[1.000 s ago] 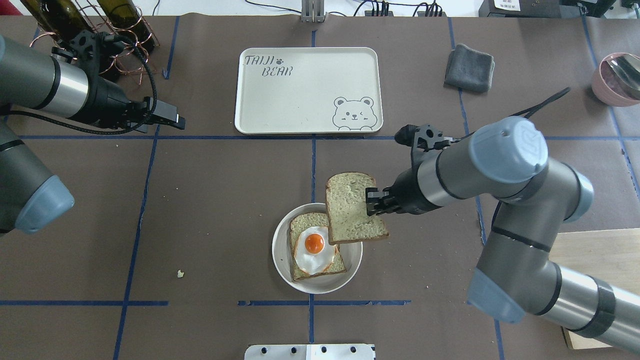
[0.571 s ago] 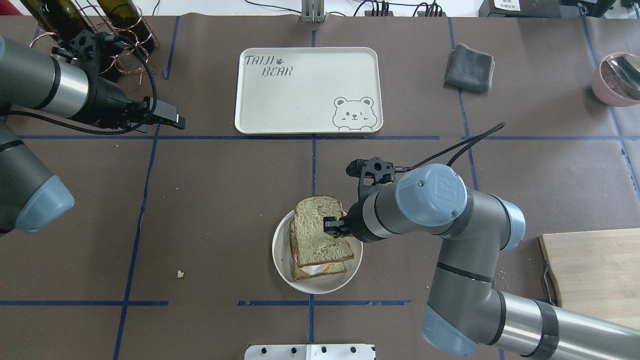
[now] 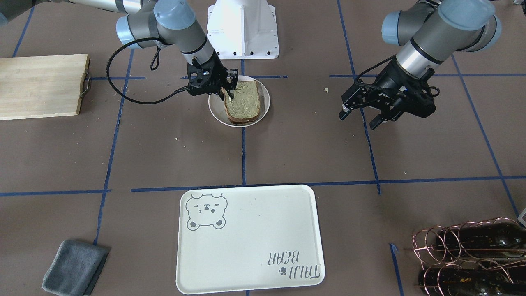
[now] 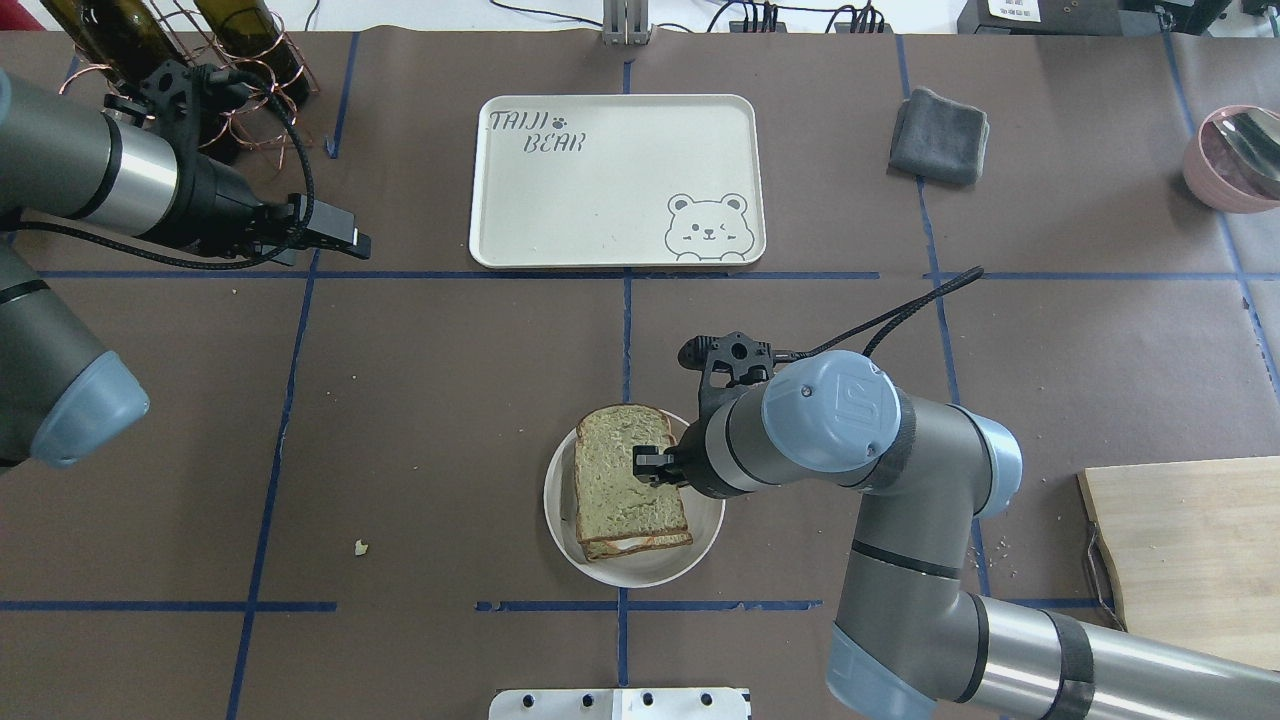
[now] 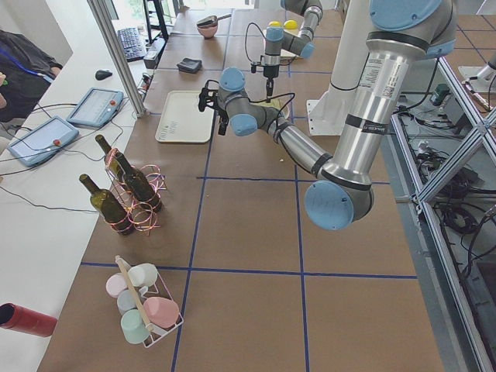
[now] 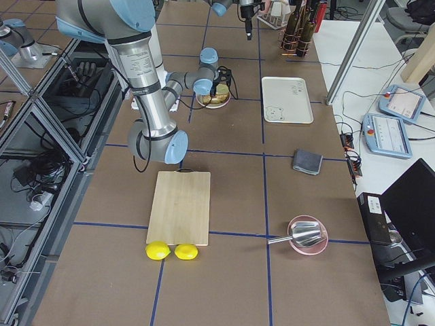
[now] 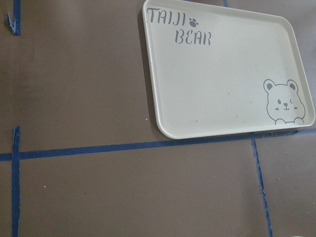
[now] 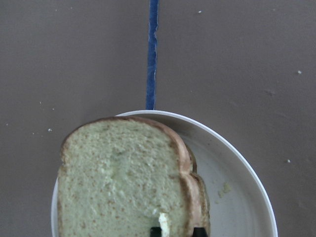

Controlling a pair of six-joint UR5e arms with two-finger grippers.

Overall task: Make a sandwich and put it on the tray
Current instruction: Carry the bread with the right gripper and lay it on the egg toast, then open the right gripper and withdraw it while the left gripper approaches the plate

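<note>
The right gripper point(image 4: 646, 467) is opening, letting go of the crust edge, nearest its arm, of the top pale tan bread slice point(image 4: 618, 465); that slice lies flat on the sandwich point(image 3: 242, 106), brown-crusted slices with white egg showing between them, on the small round white plate point(image 4: 640, 572); the left gripper point(image 3: 358, 120) hovers well apart, fingers spread, holding nothing; the large cream rectangular bear-printed tray point(image 4: 600, 200) lies beyond the plate, apart from it
</note>
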